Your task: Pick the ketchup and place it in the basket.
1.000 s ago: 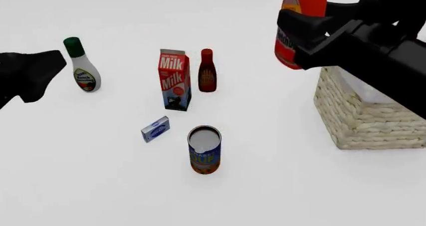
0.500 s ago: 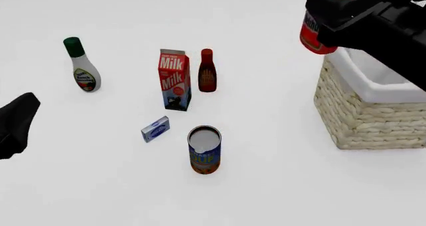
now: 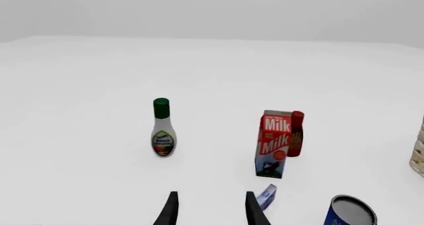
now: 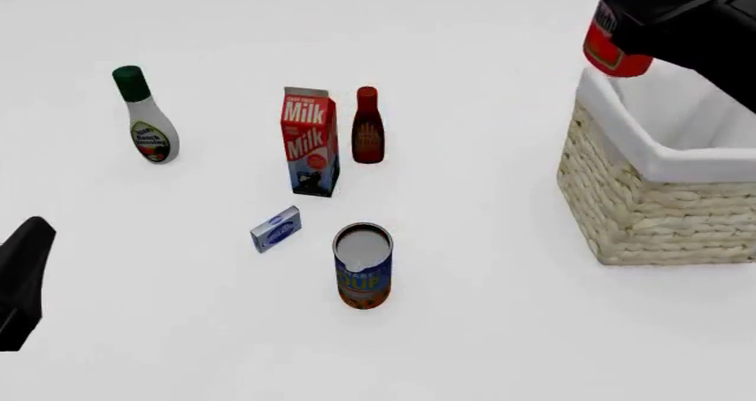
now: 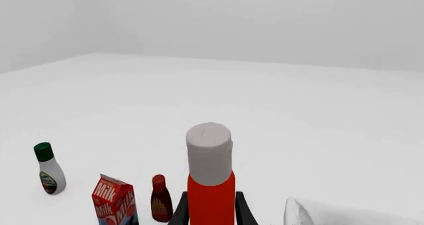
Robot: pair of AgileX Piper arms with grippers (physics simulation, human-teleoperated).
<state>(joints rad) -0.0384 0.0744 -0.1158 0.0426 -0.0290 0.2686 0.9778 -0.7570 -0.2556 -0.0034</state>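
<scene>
The ketchup (image 4: 607,54), a red-orange bottle, hangs in my right gripper (image 4: 661,16) above the far left corner of the basket (image 4: 644,202). Only its lower end shows below the black gripper in the front view. In the right wrist view the ketchup (image 5: 210,190) stands upright with its white cap up. The gripper's fingers (image 5: 179,213) press it from both sides, and a corner of the basket's white lining (image 5: 311,214) shows beside it. My left gripper (image 3: 210,212) is open and empty. It sits low at the near left of the table (image 4: 24,281).
A milk carton (image 4: 310,142) and a dark red bottle (image 4: 367,125) stand mid-table. A white bottle with a green cap (image 4: 145,115) stands at the far left. A small blue box (image 4: 275,228) and an open can (image 4: 363,266) sit nearer the front.
My right gripper has carried the ketchup to the right, from beside the basket to above its far left corner. My left arm has drawn back toward the near left edge.
</scene>
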